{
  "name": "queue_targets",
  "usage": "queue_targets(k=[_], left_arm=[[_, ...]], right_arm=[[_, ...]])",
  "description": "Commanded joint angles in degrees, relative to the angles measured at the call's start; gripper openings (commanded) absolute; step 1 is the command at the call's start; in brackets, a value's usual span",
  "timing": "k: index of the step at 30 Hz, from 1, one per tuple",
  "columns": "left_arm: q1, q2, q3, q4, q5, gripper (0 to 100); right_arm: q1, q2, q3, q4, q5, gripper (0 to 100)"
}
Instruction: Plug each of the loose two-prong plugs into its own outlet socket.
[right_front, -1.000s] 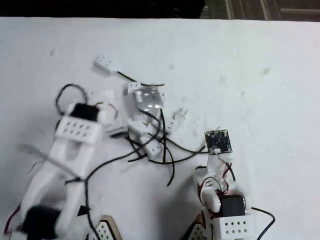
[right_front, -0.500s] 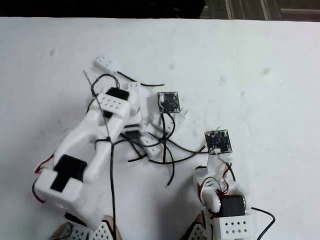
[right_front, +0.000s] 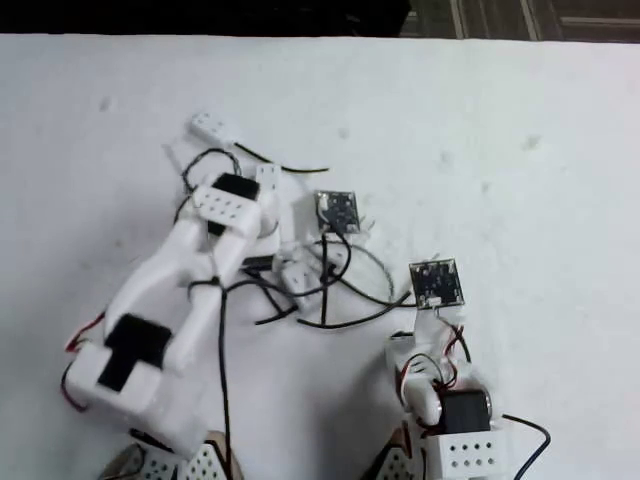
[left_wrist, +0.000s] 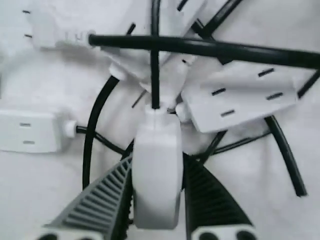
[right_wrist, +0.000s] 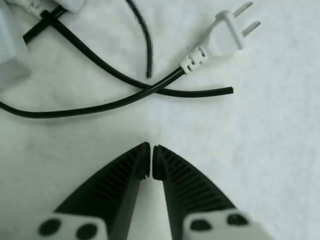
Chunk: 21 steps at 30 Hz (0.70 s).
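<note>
In the left wrist view my left gripper (left_wrist: 156, 165) is shut on a white outlet socket turned on edge, whose black cord leaves at its far end; its slots are hidden. Just beyond it lies a white outlet socket (left_wrist: 239, 97) with several slots, tangled in black cords. A smaller two-slot socket (left_wrist: 25, 131) lies to one side, and a loose two-prong plug (left_wrist: 47, 31) farther off. In the high view the left gripper (right_front: 285, 255) is over this pile. My right gripper (right_wrist: 151, 161) is shut on nothing, short of another two-prong plug (right_wrist: 227, 37).
Black cords (right_front: 345, 290) loop across the table between the two arms. A white socket (right_front: 212, 127) and another white piece (right_front: 268, 176) lie behind the left arm. The right arm (right_front: 440, 400) sits at the front edge. Bare white table (right_front: 520, 150) spreads to the right.
The left arm swung in from the left onto the pile of plugs and sockets, and the cords there shifted. The right arm has stayed still.
</note>
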Motion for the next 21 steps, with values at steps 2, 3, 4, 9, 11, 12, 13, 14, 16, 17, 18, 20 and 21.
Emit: queue_targets(k=[2,3,4,9,11,12,13,14,16,17,18,20,21], left_arm=[[0.4,-16.3,-2.1,9.8,6.9,2],[0.3,-18.5,-2.1,12.0,7.8,2],[0.3,-20.4,-2.1,14.1,8.6,2],[0.3,-26.2,1.5,21.5,13.6,2],[0.2,-27.7,4.7,22.1,16.2,2],[-0.1,-28.5,6.8,22.1,17.8,2],[-0.5,-29.3,8.8,22.1,19.2,2],[-0.7,-30.3,11.2,21.6,20.4,2],[-0.7,-32.3,15.6,20.9,21.7,2],[-0.9,-33.5,17.8,19.8,22.3,2],[-1.0,-34.6,20.0,18.5,23.0,2],[-1.2,-36.4,24.5,15.1,24.0,2],[-1.5,-37.1,26.8,13.5,24.1,2]], right_arm=[[0.4,-0.6,0.6,-0.6,-0.7,1.8],[0.4,-0.6,0.6,-0.6,-0.7,1.8],[0.5,-0.6,0.6,-0.6,-0.7,1.8],[0.6,-0.6,0.6,-0.6,-0.7,1.8],[0.6,-0.6,0.6,-0.6,-0.6,1.8],[0.6,-0.6,0.6,-0.6,-0.6,1.8],[0.6,-0.6,0.6,-0.6,-0.5,1.8],[0.7,-0.6,0.6,-0.6,-0.4,1.8],[0.7,-0.6,0.6,-0.6,-0.4,1.8],[0.7,-0.6,0.6,-0.6,-0.4,1.8],[0.7,-0.6,0.6,-0.6,-0.4,1.8],[0.7,-0.6,0.6,-0.6,-0.4,1.8],[0.7,-0.6,0.6,-0.6,-0.4,1.8]])
